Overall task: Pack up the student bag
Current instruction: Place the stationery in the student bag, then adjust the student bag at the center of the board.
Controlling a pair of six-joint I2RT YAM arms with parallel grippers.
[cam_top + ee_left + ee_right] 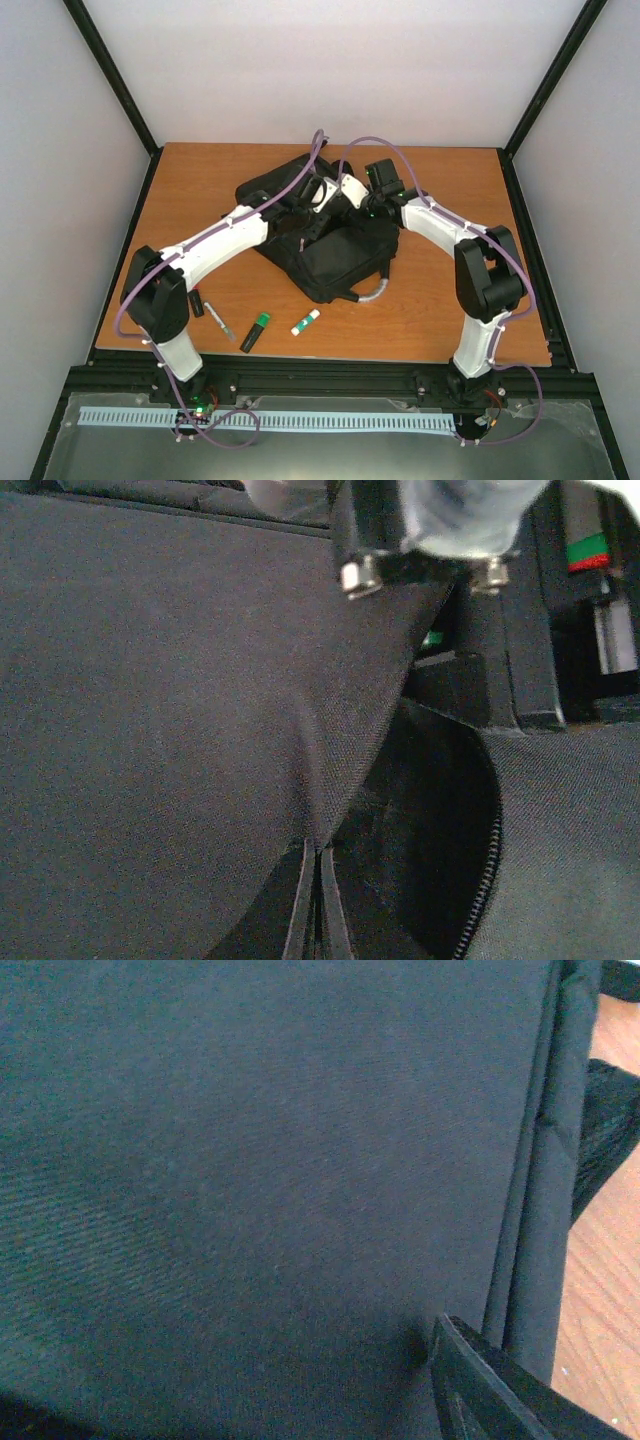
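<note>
The student bag was laid flat at the middle of the surface, with both arms bent over its far half. The left gripper was seen fully closed on a fold of the bag's black fabric, the cloth tented up beside the zip opening; the right gripper was pressed close against a bag panel, and only one finger was shown in its wrist view, so though it stood about half open, whether anything was held could not be told.

The step in hand was judged to be the spreading of the bag's mouth; it would be done best if the pinched flap were lifted away from the zip teeth while the opposite lip was caught by the right gripper, so that the bag was not dragged.

A green highlighter, a white stick with a green cap and a dark pen were set near the front edge, apart from the bag; bare surface was left to the right, whereas the two wrists were crowded together over the bag.
</note>
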